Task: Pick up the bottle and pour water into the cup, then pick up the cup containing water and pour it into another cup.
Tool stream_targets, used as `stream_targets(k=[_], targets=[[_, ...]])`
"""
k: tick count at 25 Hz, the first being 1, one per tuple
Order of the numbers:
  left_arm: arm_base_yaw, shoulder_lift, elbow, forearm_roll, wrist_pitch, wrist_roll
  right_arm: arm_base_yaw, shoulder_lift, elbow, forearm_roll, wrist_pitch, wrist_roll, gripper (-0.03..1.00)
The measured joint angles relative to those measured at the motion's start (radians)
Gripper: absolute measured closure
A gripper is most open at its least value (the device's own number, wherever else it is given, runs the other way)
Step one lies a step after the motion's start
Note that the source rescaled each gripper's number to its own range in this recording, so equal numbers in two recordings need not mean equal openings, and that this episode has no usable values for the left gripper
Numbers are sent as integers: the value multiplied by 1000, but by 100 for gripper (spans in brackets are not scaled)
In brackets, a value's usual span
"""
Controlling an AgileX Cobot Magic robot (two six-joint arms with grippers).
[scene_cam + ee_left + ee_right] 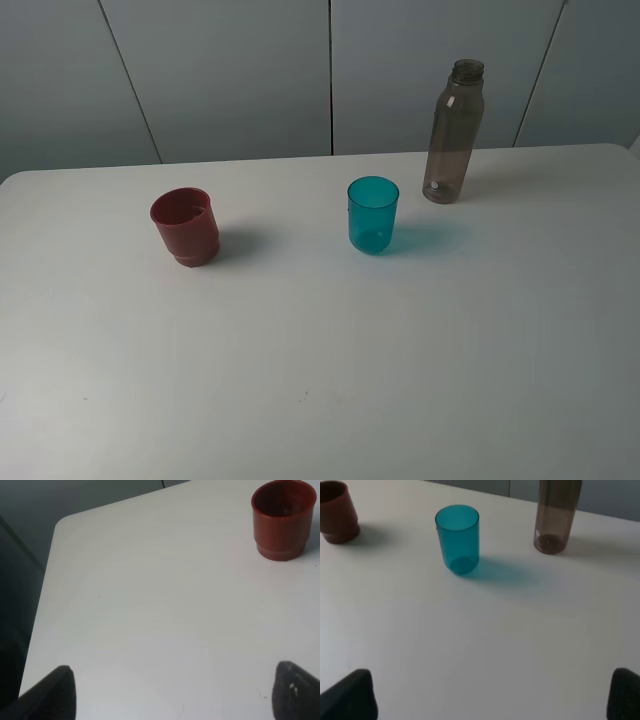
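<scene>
The tall smoky grey-brown bottle (452, 132) stands upright at the back right of the white table; its lower part also shows in the right wrist view (555, 515). The teal translucent cup (373, 214) stands upright left of and in front of the bottle, and shows in the right wrist view (458, 539). The dark red cup (186, 226) stands upright at the left, also showing in the left wrist view (283, 518) and the right wrist view (337, 511). My left gripper (172, 692) and right gripper (492, 695) are open, empty and apart from all three. Neither shows in the high view.
The white table (320, 370) has a rounded far-left corner (60, 522) with a dark drop beyond it. Grey wall panels (230, 70) stand behind the table's back edge, close to the bottle.
</scene>
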Motion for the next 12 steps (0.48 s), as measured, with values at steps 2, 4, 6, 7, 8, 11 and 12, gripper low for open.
stream_targets(k=[2, 4, 6, 7, 8, 11, 12], targets=[[0, 0, 0, 0, 0, 0, 0, 0, 12, 2, -17, 2, -3], [0, 0, 0, 0, 0, 0, 0, -2, 14, 6, -27, 2, -3], [0, 0, 0, 0, 0, 0, 0, -2, 14, 8, -29, 2, -3], [0, 0, 0, 0, 0, 0, 0, -2, 14, 9, -29, 2, -3], [0, 0, 0, 0, 0, 0, 0, -2, 14, 11, -31, 2, -3], [0, 0, 0, 0, 0, 0, -4, -2, 14, 12, -31, 5, -3], [0, 0, 0, 0, 0, 0, -15, -2, 14, 12, -31, 5, -3]])
